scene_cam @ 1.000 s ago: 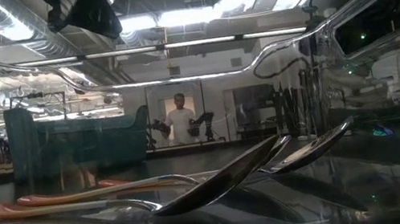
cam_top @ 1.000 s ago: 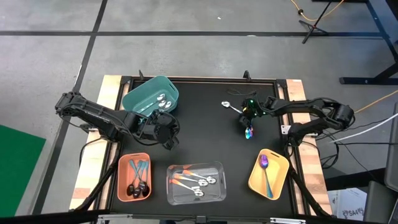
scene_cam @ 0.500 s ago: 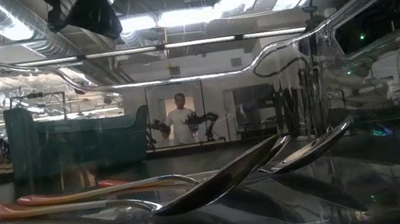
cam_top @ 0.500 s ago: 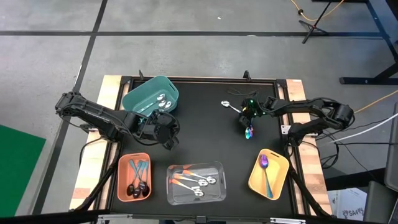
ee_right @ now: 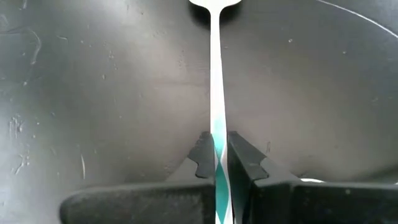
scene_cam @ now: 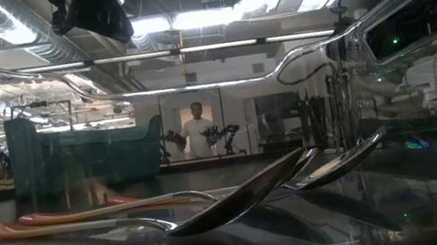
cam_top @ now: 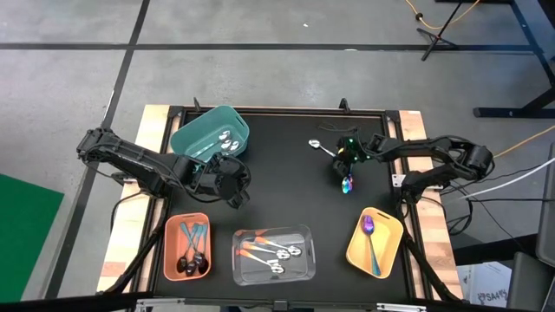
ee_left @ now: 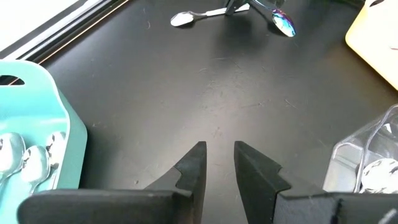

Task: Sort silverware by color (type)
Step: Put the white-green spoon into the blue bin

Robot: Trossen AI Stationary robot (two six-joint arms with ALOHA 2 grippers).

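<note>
From the clear bin [cam_top: 273,256] at the near edge of the worktop [cam_top: 286,165], I count several orange-handled spoons [cam_top: 260,248] already lying inside it, so that group looks finished. Just left of the clear bin, the salmon bin [cam_top: 187,246] holds the black-bowled spoons [cam_top: 191,258] with teal handles, and to its right the yellow bin [cam_top: 375,242] has one purple-bowled spoon [cam_top: 369,230] in it. Beyond the clear bin, toward the middle of the worktop, my left gripper [ee_left: 217,163] waits with its fingers a narrow gap apart and nothing between them. Farther off and to the right of the clear bin, my right gripper [ee_right: 216,155] has its fingers pinched on the handle of a silver spoon, whose bowl lies just beyond the gripper. A second purple spoon lies loose on the worktop, its iridescent bowl on the near side of that gripper, and I judge it the last piece still unsorted besides the one I hold. Farthest from the clear bin, the teal bin [cam_top: 211,133] already carries the other silver spoons [cam_top: 226,140]. So I reckon the sort is nearly done: this silver spoon goes to the teal bin, then the purple one to the yellow.
</note>
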